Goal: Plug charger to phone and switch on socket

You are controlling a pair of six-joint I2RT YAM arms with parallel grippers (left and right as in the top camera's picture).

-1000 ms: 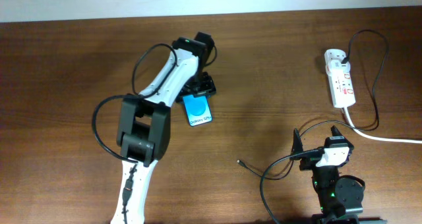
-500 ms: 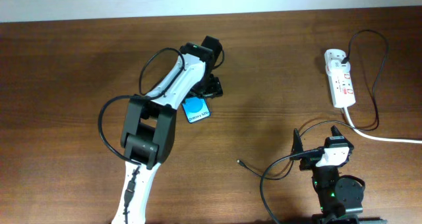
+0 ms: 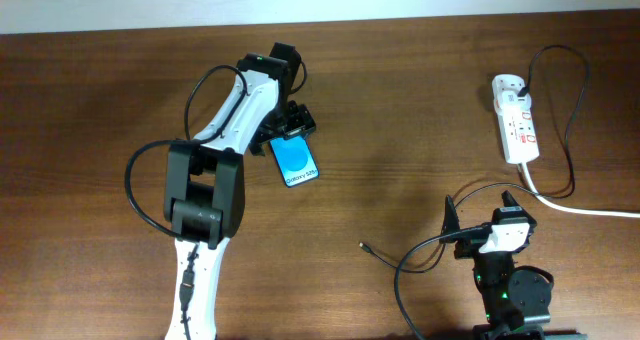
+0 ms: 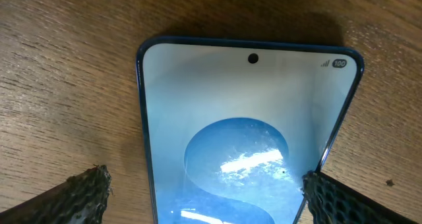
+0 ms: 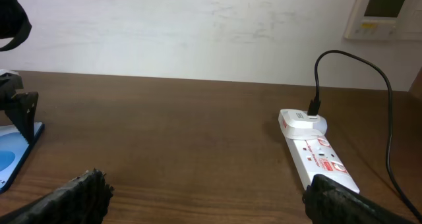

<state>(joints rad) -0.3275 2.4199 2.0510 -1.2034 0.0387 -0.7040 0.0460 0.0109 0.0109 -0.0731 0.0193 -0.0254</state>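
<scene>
Desk: dark brown wood (image 3: 100,100) is filling the overhead view, with a pale wall (image 5: 198,20) rising behind its far edge.

Phone: the phone (image 3: 297,161) is lying flat and screen up on the left-centre of the desk. Its blue screen is glowing, and its long sides are sitting slightly askew to the desk edge.

Left claw: the left claw (image 3: 290,130) is reaching over the far end of the phone with its jaws spread wider than the phone. It is gripping nothing.

Left fingers: in the left wrist view one of the fingers (image 4: 86,194) is standing clear of the phone's edge. The other is sitting just beside the opposite edge, and whether it is touching cannot be told.

Charger: the charger (image 5: 337,51) is arching up from a black plug in the far end of the socket, then looping round the socket's right side.

Connector: the connector (image 3: 362,246) is lying loose on the desk to the left of the right arm's base, well apart from the phone.

Socket: the socket (image 3: 517,120) is lying at the far right of the desk, well apart from the phone.

White cord: the white cord (image 3: 590,210) is trailing from the socket's near end towards the right edge.

Right claw: the right claw (image 3: 482,212) is hanging near the front right of the desk with its jaws spread wide and nothing between them.

Wall panel: a small wall panel (image 5: 386,10) is showing in the upper right of the right wrist view.
</scene>
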